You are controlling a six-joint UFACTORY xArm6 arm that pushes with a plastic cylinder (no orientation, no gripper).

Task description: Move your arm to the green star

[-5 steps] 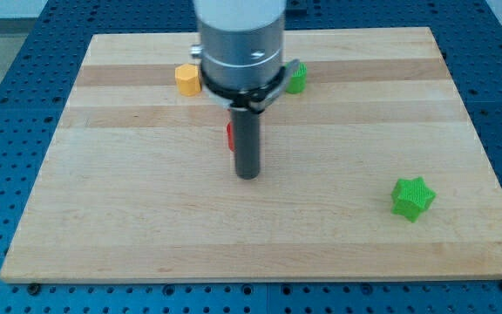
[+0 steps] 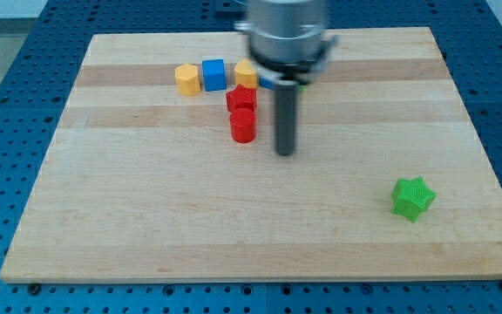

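The green star (image 2: pixel 412 198) lies on the wooden board (image 2: pixel 146 218) near the view's lower right. My tip (image 2: pixel 286 152) is on the board near the middle, well to the left of and above the star, not touching it. It stands just right of a red cylinder (image 2: pixel 243 126).
A cluster sits near the view's top centre: a yellow hexagon block (image 2: pixel 186 78), a blue cube (image 2: pixel 213 74), an orange block (image 2: pixel 246 73) partly hidden by the arm, and a red block (image 2: pixel 240 98) above the red cylinder.
My tip has moved to the right and slightly up the view, uncovering the blue, orange and red blocks. The arm now hides the second green block at the top. The blocks have not moved.
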